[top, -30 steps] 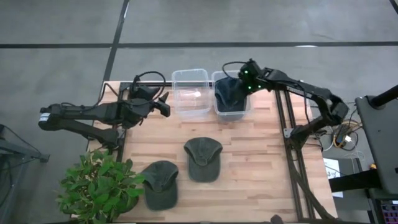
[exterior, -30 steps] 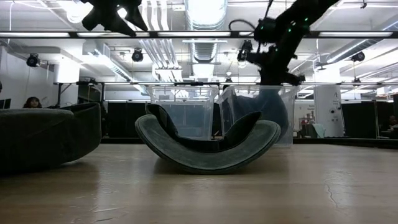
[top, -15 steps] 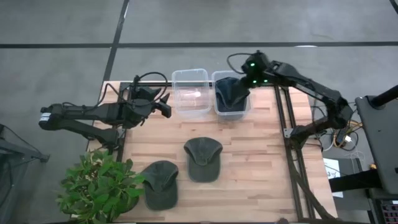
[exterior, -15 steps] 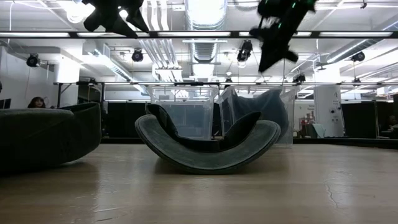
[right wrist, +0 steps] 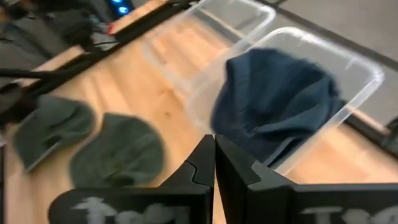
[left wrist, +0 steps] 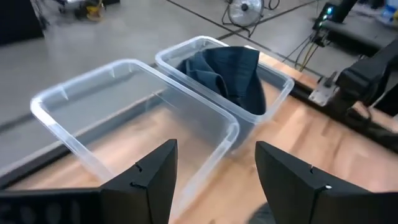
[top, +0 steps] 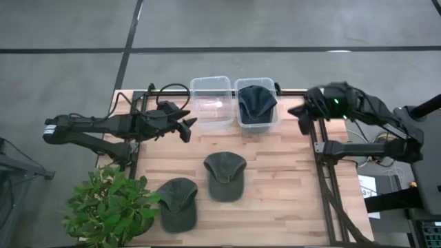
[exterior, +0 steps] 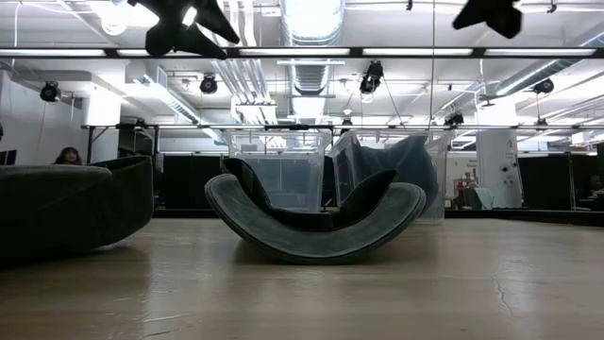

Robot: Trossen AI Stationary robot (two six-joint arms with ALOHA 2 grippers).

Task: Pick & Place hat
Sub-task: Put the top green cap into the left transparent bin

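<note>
A dark blue hat (top: 256, 102) lies crumpled in the right one of two clear bins (top: 274, 118) at the table's far edge, and its top rises above the rim (left wrist: 227, 68) (right wrist: 273, 106). The left bin (top: 211, 103) holds nothing. Two green hats rest on the wooden table, one mid-table (top: 225, 176) (exterior: 316, 222), one toward the near left (top: 178, 203) (exterior: 71, 203). My left gripper (top: 186, 126) (left wrist: 214, 180) is open, in the air just left of the left bin. My right gripper (top: 303, 117) (right wrist: 214, 165) is shut, raised over the table's right part.
A potted plant (top: 110, 207) stands at the near left corner, beside the nearer green hat. A black frame rail (top: 322, 165) runs along the table's right edge. Bare wood (top: 275, 158) lies between the bins and the green hats and to the right of them.
My right gripper has risen from the right bin and swung away to the right, still over the table. The blue hat has stayed in the bin. My left gripper has shifted a little toward the near edge.
</note>
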